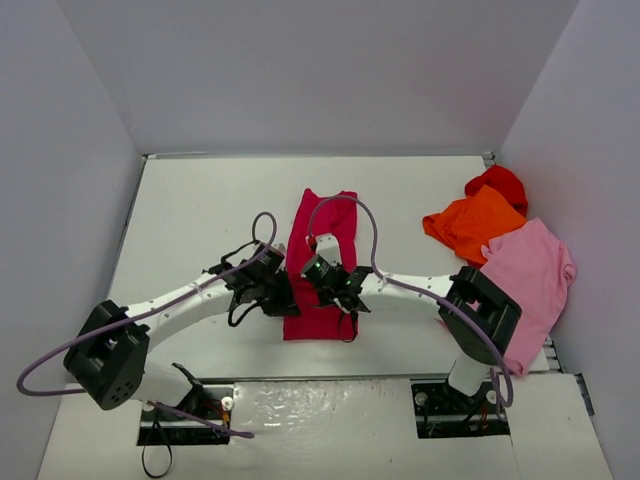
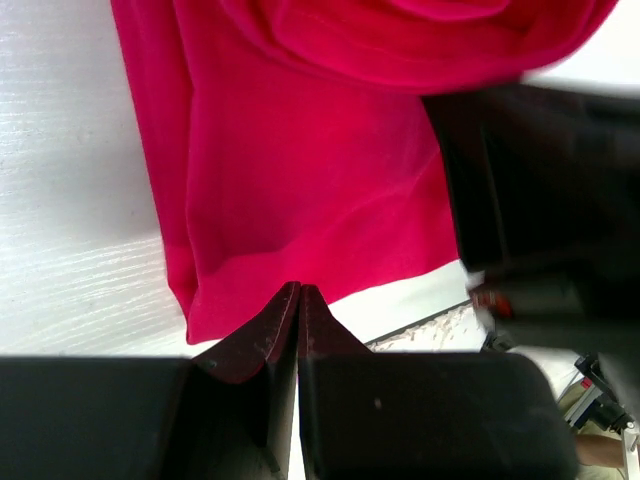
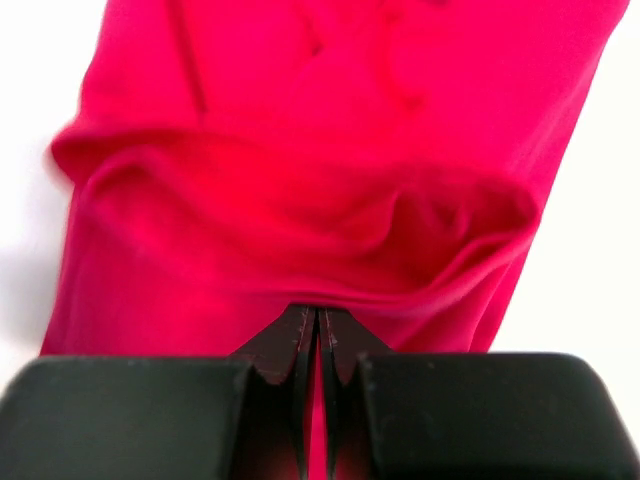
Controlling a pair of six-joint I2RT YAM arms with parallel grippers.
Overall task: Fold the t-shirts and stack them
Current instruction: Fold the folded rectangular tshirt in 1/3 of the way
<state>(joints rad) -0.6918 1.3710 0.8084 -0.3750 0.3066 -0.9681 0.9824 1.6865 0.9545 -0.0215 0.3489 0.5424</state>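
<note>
The crimson-magenta t-shirt (image 1: 322, 225) lies folded into a long strip mid-table. It fills the left wrist view (image 2: 300, 170) and the right wrist view (image 3: 320, 120). My right gripper (image 1: 335, 290) (image 3: 318, 310) is shut on a raised fold of its cloth, and red shows between the fingers. My left gripper (image 1: 288, 292) (image 2: 300, 290) is shut, with its tips at the shirt's near hem, which lies flat; no cloth shows between its fingers. The light pink shirt (image 1: 530, 275), the orange shirt (image 1: 472, 222) and the red shirt (image 1: 498, 183) lie heaped at the right.
The white table (image 1: 200, 220) is walled at the back and on both sides. The right gripper's dark body (image 2: 520, 190) sits close beside my left gripper. The pink shirt hangs over the table's near right edge.
</note>
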